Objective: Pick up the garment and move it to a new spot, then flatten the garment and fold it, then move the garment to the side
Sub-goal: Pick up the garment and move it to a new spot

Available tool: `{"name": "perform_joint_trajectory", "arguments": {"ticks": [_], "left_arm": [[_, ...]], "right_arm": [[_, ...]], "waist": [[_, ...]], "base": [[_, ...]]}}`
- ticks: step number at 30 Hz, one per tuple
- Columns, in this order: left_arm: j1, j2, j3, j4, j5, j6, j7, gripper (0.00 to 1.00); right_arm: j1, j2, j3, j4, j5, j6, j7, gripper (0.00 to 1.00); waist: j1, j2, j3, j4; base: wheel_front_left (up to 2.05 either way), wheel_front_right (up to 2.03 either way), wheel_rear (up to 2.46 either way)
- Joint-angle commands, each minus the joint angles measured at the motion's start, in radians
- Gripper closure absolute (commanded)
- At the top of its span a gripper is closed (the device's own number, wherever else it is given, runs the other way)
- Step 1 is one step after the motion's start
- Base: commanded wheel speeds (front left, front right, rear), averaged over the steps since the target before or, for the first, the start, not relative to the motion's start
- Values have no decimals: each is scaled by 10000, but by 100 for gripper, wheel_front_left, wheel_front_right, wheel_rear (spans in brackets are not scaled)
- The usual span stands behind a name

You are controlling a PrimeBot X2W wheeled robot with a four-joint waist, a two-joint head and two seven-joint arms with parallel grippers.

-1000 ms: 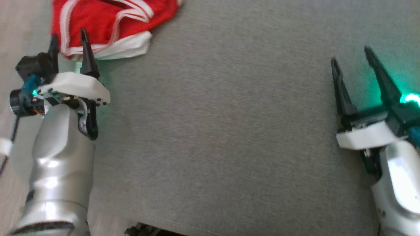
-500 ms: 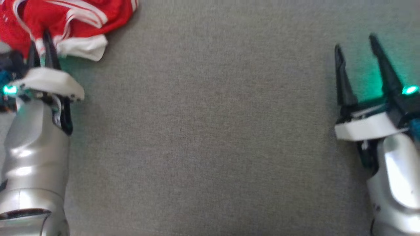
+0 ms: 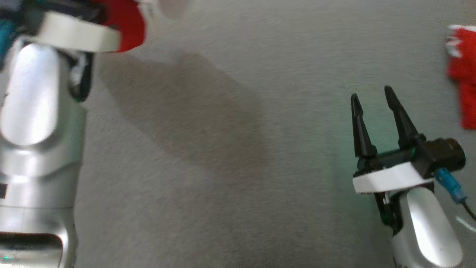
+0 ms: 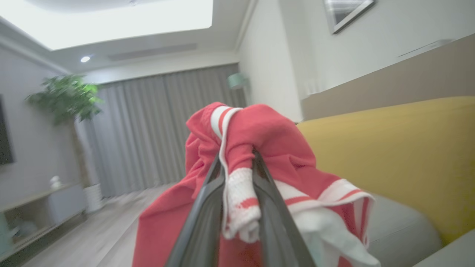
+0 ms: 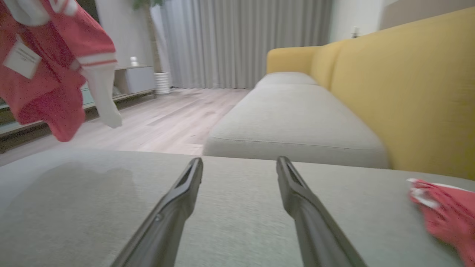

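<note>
Garment [image 4: 276,139], red, white-trimmed: pinched by left gripper [image 4: 237,158], hung clear above grey cushion [image 3: 230,156]; right gripper [image 3: 371,93] fingers spread; broad bare cushion between.

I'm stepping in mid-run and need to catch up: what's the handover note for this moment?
Left gripper: shut on the red garment, which hangs clear above the grey cushion.
Right gripper: open, empty, low over the cushion.
A second red cloth lies on the cushion to its right.
Done: pick-up. To do: set it down elsewhere, flatten, fold, move aside.
</note>
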Motion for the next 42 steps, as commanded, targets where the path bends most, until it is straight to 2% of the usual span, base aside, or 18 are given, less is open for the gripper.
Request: {"name": "perform_joint_trajectory", "arguments": {"ticks": [1,5,8,14,15,16,17,20,23,26,28,29,35,38,42], "left_arm": [[-662,358,-87,-757,-83,-50,177,100],[-789,232,-1139,-1932,-577,-55,833,100],[-651,87,-1717,-2212,-1045,-57,1075,100],[658,159,-2907,-1159,-1548,-58,876,100],[1007,195,-3087,-787,-1570,-58,750,96],[1363,241,-3263,-363,-1538,-58,604,56],[1713,255,-3359,87,-1506,-37,390,0],[2719,132,-3324,1235,-1506,381,-285,0],[3693,-248,-2893,1599,-1704,931,-552,0],[4850,-705,-1960,328,-1668,1446,-568,0],[5819,-986,-1254,-649,-1566,1607,-570,0],[6747,-1225,-599,-1534,-1361,1706,-571,0],[8444,-1560,227,-3091,-801,1660,-573,0],[9060,-1605,308,-3574,-676,1567,-573,0],[9499,-1613,163,-3682,-739,1689,-573,0]], "right_arm": [[107,127,213,-378,77,-9,6,0],[297,171,204,-562,186,-9,6,0],[322,178,299,-689,448,-9,6,0],[254,181,550,-695,818,-9,6,0],[247,181,582,-652,858,-9,6,0],[240,181,617,-617,875,-9,6,0],[231,181,650,-579,888,-9,6,0],[232,182,679,-505,909,-9,6,0],[388,182,508,-492,911,-9,6,0],[621,182,367,-478,843,-9,6,0],[802,182,307,-417,817,-9,6,0],[997,182,311,-311,796,-9,6,0],[1603,183,183,-161,759,-9,6,0],[2014,183,123,-145,864,-9,6,0],[2336,183,150,4,1099,-9,6,0]], "waist": [[2,0,-848,-1161],[2,0,-926,-1920],[2,0,-781,-2345],[2,0,-236,-2889],[2,0,-136,-2920],[2,0,-48,-2932],[2,0,31,-2932],[2,0,149,-2881],[2,0,10,-2569],[2,0,-287,-2078],[2,0,-580,-1746],[2,0,-931,-1409],[2,0,-1765,-640],[2,0,-2159,-295],[2,0,-2447,-52]], "base": [[0,0,0],[0,0,0],[0,0,0],[0,0,0],[0,0,0],[0,0,0],[0,0,0],[0,0,0],[0,0,0],[0,0,0],[0,0,0],[0,0,0],[0,0,0],[0,0,0],[0,0,0]]}}
